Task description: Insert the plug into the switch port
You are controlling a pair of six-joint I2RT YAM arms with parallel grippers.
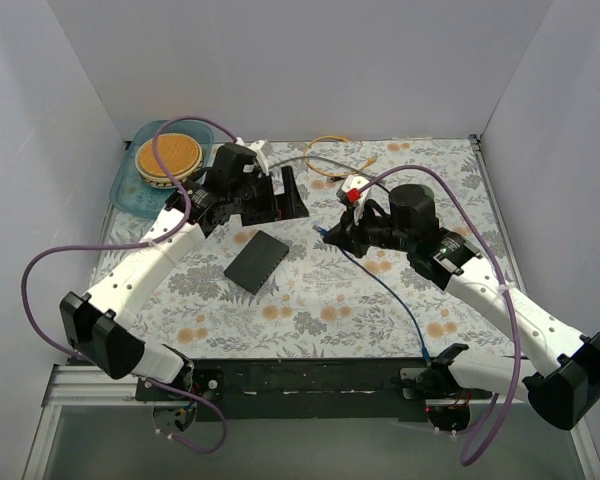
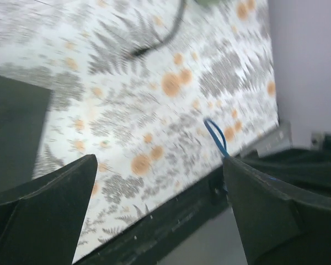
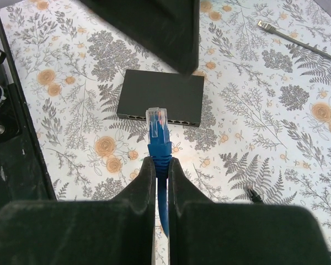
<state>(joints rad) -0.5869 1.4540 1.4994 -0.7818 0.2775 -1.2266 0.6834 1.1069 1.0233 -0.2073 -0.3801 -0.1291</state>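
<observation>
The switch is a flat matte black box lying on the flowered cloth, its row of sockets facing my right gripper; it also shows in the right wrist view and as a dark slab at the left edge of the left wrist view. My right gripper is shut on the blue plug, whose clear tip points at the sockets a short way off. From above the right gripper sits right of the switch. The blue cable trails to the near edge. My left gripper is open and empty, beyond the switch.
A teal tray with a round woven disc stands at the back left. A yellow cable and a grey cable lie at the back. A red and white part is fixed to the right gripper. White walls enclose the table.
</observation>
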